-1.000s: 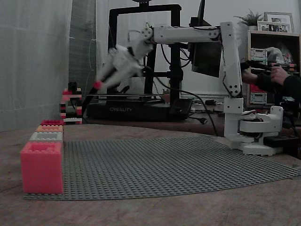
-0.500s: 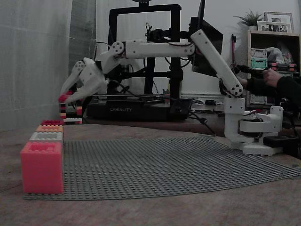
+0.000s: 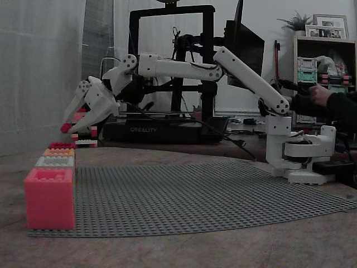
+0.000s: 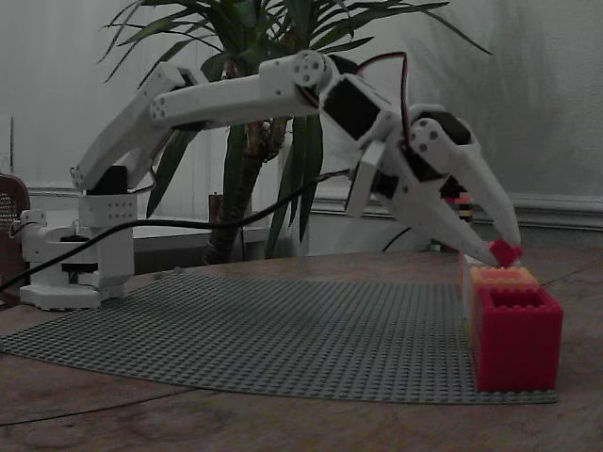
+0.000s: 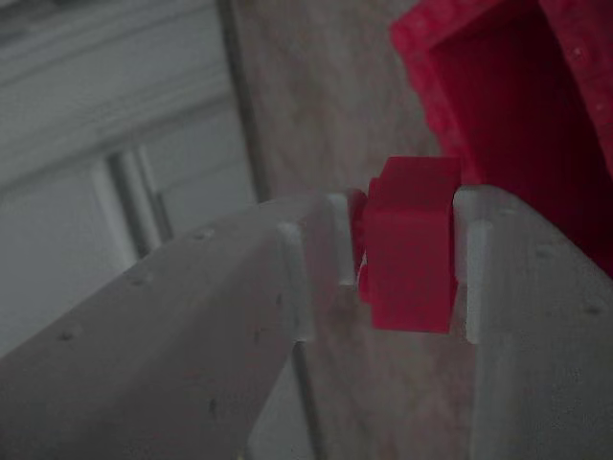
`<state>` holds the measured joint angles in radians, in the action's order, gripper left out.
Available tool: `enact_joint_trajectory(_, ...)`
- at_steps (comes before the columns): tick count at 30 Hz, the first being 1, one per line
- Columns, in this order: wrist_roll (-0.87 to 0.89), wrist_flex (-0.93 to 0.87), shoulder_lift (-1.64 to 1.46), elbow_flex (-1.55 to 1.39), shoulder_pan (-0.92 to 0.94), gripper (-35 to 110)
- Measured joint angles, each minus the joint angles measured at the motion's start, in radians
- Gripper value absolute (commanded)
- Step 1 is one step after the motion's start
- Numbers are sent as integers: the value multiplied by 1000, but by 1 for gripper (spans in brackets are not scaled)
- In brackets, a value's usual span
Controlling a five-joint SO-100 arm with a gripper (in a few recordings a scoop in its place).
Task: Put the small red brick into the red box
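Grey studded baseplate (image 3: 212, 195) covers the brownish table (image 3: 167, 251) in both fixed views, with a row of boxes along one edge: in a fixed view the nearest is a pink box (image 3: 49, 198), then a grey one (image 3: 54, 162), an orange one (image 3: 58, 152), and farthest the red box (image 3: 61, 145). Just above that far end the gripper (image 3: 67, 128) hangs tilted downward, its fingers pinched tight on the brick (image 3: 66, 128); in the wrist view the brick (image 5: 410, 244) sits squarely between both pads, with the red box (image 5: 517, 125) open just beyond it. Judging from this, the drop calls for bringing the tips a little further over the cavity and lowering inside the studded rim before letting go, since so small a piece could bounce off the edge. Behind stand a black 3D printer (image 3: 167, 123), a shelf (image 3: 323, 72) and, in the other fixed view, a palm plant (image 4: 273, 113)
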<state>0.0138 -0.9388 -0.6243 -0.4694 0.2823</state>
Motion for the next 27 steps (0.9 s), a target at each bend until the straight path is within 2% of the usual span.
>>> enact_joint_trajectory(8,32,-35,91,107,0,1)
enact_joint_trajectory(13,34,-61,120,155,0,9)
enact_joint_trajectory(21,34,-87,129,183,0,12)
enact_joint_trajectory(23,34,-94,129,183,0,10)
enact_joint_trajectory(25,34,-104,129,183,0,0)
enact_joint_trajectory(27,34,-115,129,183,0,0)
